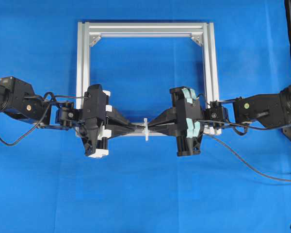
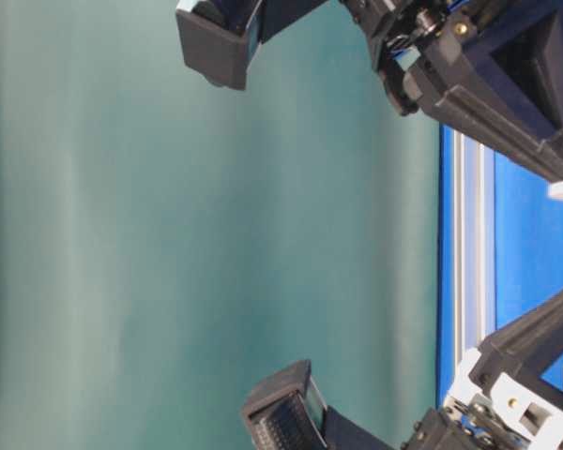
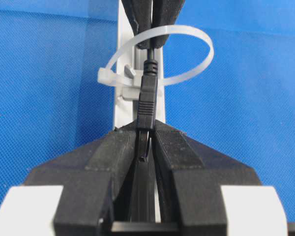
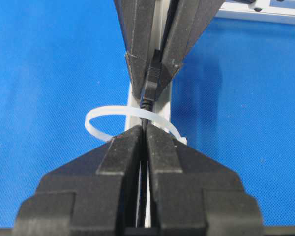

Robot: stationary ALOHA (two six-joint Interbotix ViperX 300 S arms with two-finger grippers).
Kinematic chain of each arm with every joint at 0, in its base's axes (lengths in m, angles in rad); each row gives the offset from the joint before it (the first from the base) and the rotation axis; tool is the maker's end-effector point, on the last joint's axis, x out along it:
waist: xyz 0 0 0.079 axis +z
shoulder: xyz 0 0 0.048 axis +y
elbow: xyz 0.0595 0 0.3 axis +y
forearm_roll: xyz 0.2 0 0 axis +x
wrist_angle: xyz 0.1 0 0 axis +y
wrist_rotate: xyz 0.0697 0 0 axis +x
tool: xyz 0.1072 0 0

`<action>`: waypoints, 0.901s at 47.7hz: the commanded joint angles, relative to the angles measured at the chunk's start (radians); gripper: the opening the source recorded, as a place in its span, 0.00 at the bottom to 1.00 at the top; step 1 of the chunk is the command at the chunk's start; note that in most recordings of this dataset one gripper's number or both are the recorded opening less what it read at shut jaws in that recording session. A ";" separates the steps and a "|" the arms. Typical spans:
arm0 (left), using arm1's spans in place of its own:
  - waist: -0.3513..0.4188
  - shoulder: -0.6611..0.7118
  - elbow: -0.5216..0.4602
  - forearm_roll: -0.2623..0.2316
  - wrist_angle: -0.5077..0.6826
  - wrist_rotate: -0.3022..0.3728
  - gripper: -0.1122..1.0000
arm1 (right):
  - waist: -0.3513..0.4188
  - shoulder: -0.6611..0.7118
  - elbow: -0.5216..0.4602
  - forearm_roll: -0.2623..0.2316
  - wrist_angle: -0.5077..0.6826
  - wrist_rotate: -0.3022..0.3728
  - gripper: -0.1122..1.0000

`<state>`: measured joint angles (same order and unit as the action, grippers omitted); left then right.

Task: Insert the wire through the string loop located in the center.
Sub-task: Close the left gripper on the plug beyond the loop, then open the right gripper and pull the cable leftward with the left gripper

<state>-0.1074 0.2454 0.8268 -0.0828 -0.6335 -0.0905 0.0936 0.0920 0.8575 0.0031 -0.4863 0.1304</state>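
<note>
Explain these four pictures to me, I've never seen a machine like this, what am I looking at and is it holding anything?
Two robot arms meet over a blue table. One picture looks down from above, one from table height turned sideways, and two from cameras on the wrists. On the table lies a silver frame, with a small white string loop on its near bar. The left pincer is shut on the plug of a thin black wire. The right pincer grips the cable across the loop, so the wire passes through it.

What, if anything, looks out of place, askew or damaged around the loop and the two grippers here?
Nothing stands out. The wire passes straight through the string loop, the left gripper clamps its plug and the right gripper pinches the cable. The loop looks whole on the silver frame.
</note>
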 commanded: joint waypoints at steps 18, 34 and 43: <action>0.005 -0.018 -0.008 -0.003 -0.005 -0.002 0.15 | 0.005 -0.012 -0.008 -0.005 -0.006 -0.003 0.09; 0.005 -0.020 -0.003 -0.003 -0.002 -0.002 0.15 | 0.008 -0.012 -0.008 -0.002 -0.005 0.002 0.79; 0.005 -0.021 -0.002 -0.003 0.000 -0.002 0.15 | 0.008 -0.012 -0.008 -0.002 -0.005 0.002 0.95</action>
<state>-0.1043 0.2439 0.8283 -0.0844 -0.6305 -0.0936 0.0997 0.0905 0.8575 0.0015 -0.4847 0.1319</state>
